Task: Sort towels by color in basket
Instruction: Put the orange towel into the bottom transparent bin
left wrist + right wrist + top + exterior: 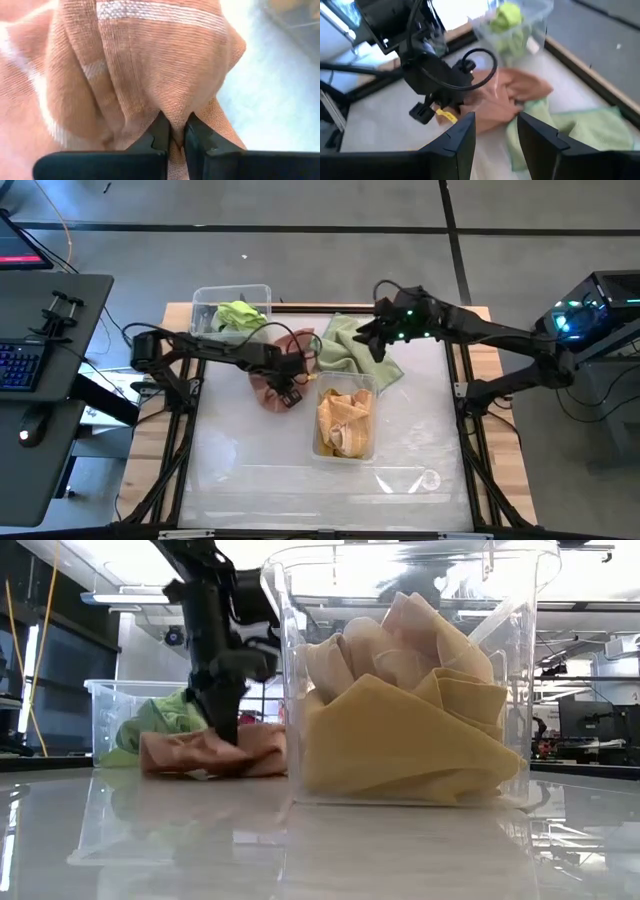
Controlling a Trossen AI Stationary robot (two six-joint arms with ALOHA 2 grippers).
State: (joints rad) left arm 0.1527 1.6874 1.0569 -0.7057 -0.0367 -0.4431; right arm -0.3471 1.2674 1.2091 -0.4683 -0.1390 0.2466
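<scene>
High view shows the left hand point(283, 383) down on the white bench point(230, 450), its fingers pinched shut on a fold of the salmon pink towel point(272, 386) — the left wrist view confirms it, with the two dark fingertips point(161, 134) nipping a ridge of the pink weave point(150, 65). That towel lies crumpled on the bench between two clear bins. The bin behind it point(203, 304), at the far left corner, holds a lime green towel point(240, 315). The nearer bin point(372, 442), just right of the pink towel, is packed with mustard yellow towels point(345, 423); in the low view they fill it nearly to the rim point(400, 730).

A pale sage green towel point(345, 345) lies spread on the bench behind the yellow bin, one edge draped against it. The right hand point(372, 332) hovers over this sage towel — fingers parted a moderate way and holding nothing, as the right wrist view point(495, 135) shows.
</scene>
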